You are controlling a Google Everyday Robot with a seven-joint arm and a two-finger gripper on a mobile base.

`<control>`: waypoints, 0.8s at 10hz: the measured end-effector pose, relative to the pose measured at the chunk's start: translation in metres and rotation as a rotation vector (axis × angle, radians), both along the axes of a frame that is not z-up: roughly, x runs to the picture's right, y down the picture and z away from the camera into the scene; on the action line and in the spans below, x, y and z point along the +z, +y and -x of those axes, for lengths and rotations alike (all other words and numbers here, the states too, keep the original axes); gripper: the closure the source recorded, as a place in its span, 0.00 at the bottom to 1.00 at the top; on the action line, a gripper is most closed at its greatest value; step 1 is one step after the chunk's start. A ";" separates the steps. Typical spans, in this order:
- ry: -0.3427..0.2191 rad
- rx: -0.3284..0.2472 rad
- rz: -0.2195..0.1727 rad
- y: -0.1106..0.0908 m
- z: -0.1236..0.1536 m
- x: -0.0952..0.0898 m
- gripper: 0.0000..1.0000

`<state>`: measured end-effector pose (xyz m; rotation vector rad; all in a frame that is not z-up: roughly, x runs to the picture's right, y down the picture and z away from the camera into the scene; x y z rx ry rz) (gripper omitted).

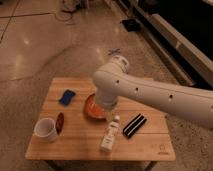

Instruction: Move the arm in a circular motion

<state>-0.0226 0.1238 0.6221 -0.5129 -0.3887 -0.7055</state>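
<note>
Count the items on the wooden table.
6: blue sponge back left, orange bowl centre under the gripper, white cup front left, dark red item beside it, white bottle front centre, black block right. The arm may hide more.

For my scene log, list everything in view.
table: one, light wood, centre
sponge: one, blue, table's far left
bowl: one, orange, table's middle, partly hidden
cup: one, white, near left corner
red object: one, dark red, right of the cup
bottle: one, white, front middle
box: one, black, right of the bottle
arm: one, white, extends from the right
tool: one, pale, at the arm's end over the bowl
</note>
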 end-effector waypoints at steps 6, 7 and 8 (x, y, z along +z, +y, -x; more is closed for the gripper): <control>0.179 0.229 0.088 0.001 -0.168 0.023 0.35; 0.240 0.283 0.092 -0.006 -0.202 0.037 0.35; 0.290 0.325 0.096 -0.014 -0.227 0.050 0.35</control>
